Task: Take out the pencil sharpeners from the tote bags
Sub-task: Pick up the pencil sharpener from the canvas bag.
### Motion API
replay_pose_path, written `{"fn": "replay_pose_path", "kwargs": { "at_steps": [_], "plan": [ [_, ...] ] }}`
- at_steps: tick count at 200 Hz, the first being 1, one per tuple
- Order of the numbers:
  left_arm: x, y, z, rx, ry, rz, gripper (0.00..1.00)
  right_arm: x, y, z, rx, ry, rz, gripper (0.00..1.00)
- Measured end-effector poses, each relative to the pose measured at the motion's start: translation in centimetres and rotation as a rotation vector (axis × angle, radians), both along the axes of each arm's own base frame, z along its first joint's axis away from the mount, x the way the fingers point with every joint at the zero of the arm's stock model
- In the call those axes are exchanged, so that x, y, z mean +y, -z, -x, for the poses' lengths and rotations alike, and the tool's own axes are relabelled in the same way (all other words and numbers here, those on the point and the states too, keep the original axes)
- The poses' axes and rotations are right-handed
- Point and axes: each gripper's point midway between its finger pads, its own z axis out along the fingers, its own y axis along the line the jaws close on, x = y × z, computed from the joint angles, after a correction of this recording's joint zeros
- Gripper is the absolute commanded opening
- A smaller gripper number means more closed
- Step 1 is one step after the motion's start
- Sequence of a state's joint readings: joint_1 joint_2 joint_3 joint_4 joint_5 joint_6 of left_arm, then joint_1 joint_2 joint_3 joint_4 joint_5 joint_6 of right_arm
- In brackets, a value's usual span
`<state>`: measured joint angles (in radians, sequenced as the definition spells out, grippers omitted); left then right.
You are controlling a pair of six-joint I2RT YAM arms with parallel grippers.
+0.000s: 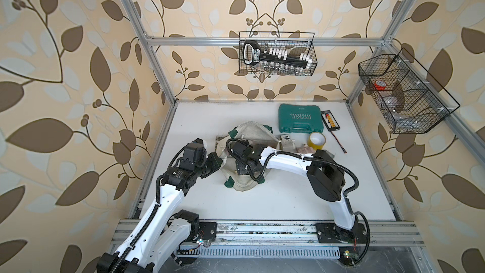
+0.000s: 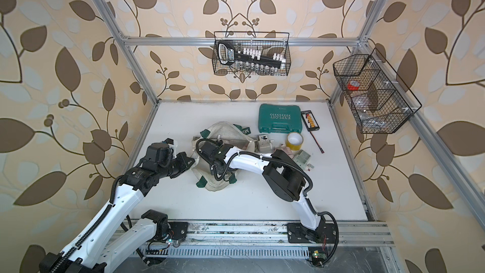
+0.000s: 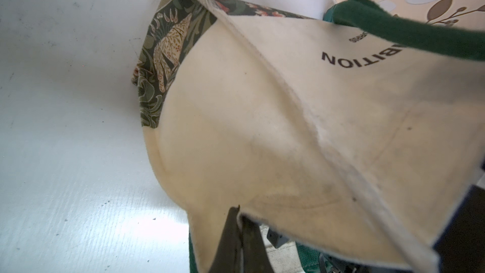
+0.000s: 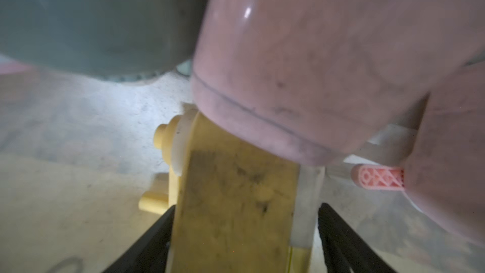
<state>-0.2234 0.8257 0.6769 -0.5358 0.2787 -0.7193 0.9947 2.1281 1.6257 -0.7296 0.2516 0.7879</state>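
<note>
Yellow pencil sharpener (image 4: 231,179), scuffed and boxy, closest to the right wrist lens. Right gripper (image 4: 245,207) still closing on it, black fingers (image 4: 157,232) to either side. Location: inside tote bag (image 1: 249,130), on its cream lining.

Pink pencil sharpener (image 4: 301,61), resting against the upper end of the yellow one. Pink lattice crank handle (image 4: 378,178) just beside it. Grey-green pencil sharpener (image 4: 91,17) behind, blurred.

Tote bag, cream canvas, lying crumpled mid-table in both top views, mouth open with the right arm reaching in. Dark green handle (image 3: 406,30), dark lettering ending "BITION" (image 3: 359,57), patterned green band (image 3: 162,56) along the bottom.

Left gripper (image 3: 240,214), closed tight on the cream rim of the bag, edge raised off the table (image 1: 262,200).

Outside the bag, on the far right side of it:
- cream pencil sharpener (image 2: 263,143), touching the bag's edge
- loose pink pencil sharpener (image 2: 284,151), partly behind the right arm
- sage pencil sharpener (image 2: 303,157), on its side, near the tape

Also on the table:
- yellow tape roll (image 1: 316,140)
- teal tool case (image 1: 300,120), shut, at the back

On the frame: two wire baskets, one at the rear (image 1: 278,53), one on the right (image 1: 404,93).
</note>
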Motion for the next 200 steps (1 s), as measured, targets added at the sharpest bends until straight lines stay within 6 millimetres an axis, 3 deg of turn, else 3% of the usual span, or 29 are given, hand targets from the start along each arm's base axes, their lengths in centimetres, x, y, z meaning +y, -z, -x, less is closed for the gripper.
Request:
{"fn": "replay_pose_path", "kwargs": {
  "at_steps": [61, 132, 159, 200],
  "plan": [
    [0.0, 0.0, 0.0, 0.002, -0.005, 0.002, 0.0, -0.3, 0.4, -0.2, 0.006, 0.007, 0.009, 0.46],
    [0.0, -0.3, -0.5, 0.012, -0.016, 0.004, 0.0, -0.3, -0.4, -0.1, -0.002, -0.019, 0.008, 0.42],
    [-0.3, -0.7, -1.3, 0.023, -0.013, 0.001, 0.0, 0.0, -4.1, -0.4, -0.054, -0.043, -0.048, 0.42],
    [-0.6, -1.9, -3.4, 0.03, -0.022, -0.011, 0.0, -0.2, -15.1, -1.3, -0.257, -0.066, -0.221, 0.42]
  ]
}}
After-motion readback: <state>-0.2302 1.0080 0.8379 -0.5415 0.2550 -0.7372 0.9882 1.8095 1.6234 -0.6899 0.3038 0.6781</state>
